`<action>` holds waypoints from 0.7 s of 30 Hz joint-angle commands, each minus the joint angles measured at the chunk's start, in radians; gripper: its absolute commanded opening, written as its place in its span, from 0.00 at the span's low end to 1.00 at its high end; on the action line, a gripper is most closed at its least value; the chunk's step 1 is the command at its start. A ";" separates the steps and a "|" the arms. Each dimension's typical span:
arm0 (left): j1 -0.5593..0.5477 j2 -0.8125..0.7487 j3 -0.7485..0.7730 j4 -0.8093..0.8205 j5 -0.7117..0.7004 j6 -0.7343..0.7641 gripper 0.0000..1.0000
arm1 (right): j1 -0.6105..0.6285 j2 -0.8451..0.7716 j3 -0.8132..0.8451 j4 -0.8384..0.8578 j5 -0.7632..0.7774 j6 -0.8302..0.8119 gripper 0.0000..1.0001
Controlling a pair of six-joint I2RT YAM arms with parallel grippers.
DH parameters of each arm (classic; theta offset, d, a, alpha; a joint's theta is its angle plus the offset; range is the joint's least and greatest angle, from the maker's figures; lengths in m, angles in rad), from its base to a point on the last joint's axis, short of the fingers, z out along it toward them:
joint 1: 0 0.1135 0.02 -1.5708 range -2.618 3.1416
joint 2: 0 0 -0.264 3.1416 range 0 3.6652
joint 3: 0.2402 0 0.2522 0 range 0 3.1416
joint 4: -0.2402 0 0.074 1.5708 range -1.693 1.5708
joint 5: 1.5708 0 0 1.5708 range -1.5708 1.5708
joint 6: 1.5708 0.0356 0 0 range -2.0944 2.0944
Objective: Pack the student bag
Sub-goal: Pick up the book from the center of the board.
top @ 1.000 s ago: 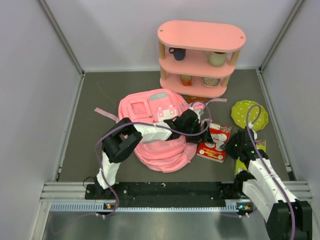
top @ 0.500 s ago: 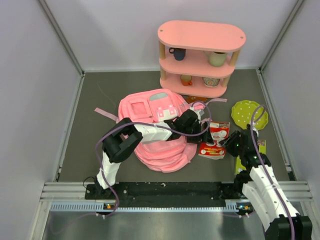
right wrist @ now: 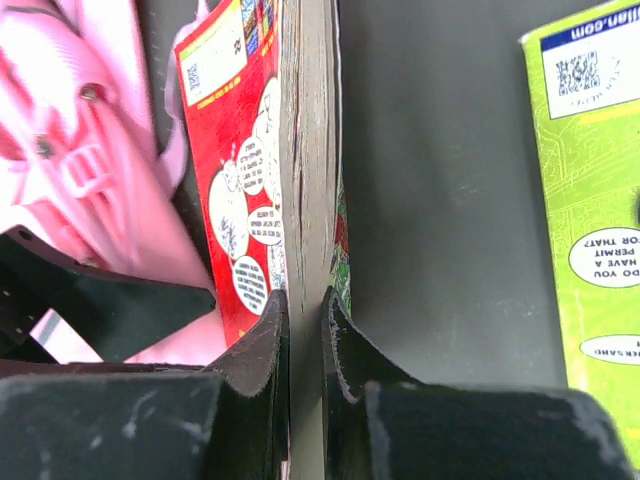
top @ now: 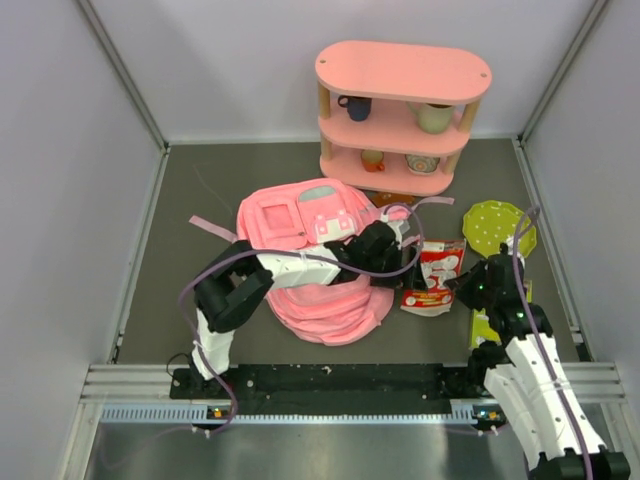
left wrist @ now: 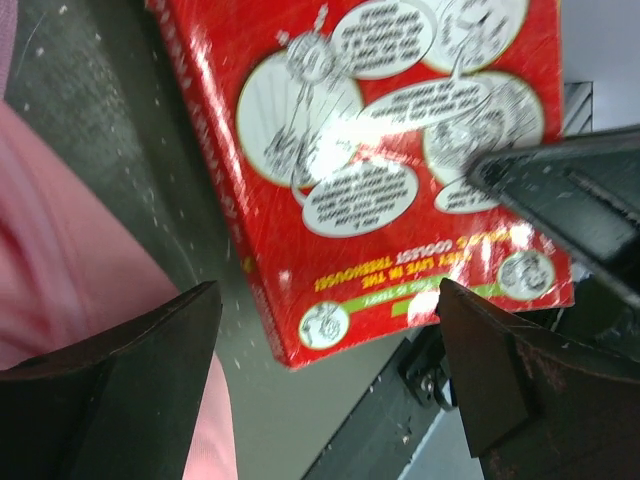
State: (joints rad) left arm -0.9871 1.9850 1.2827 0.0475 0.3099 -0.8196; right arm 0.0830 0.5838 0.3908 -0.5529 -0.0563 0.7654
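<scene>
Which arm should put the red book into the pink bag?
Left, probably. The right claw is shut on the red book at its page edge, beside the student bag. The left claw is open, holding nothing.

We saw a dark grey desk (top: 200, 190). On it lay the student bag (top: 300, 215) near the middle, a pink three-tier shelf (top: 400, 70) at the far side, a green dotted plate (top: 485, 230) at the right and a green book (right wrist: 590, 150) nearer. A red book (top: 435, 275) was tipped up just right of the bag; we could not tell whether it touched the desk.
</scene>
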 commanded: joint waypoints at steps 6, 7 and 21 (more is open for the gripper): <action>0.030 -0.403 -0.095 -0.100 -0.164 0.094 0.98 | 0.006 -0.179 0.218 -0.071 -0.144 -0.011 0.00; 0.037 -0.431 -0.115 -0.068 -0.157 0.093 0.98 | 0.004 -0.185 0.227 -0.068 -0.174 -0.023 0.00; 0.108 -0.584 -0.335 0.270 -0.025 0.007 0.99 | 0.006 -0.254 0.206 0.194 -0.651 0.061 0.00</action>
State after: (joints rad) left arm -0.8852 1.4124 0.9665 0.1886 0.2520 -0.7822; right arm 0.0834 0.3466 0.5827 -0.5037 -0.5808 0.7906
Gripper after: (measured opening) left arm 0.985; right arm 0.066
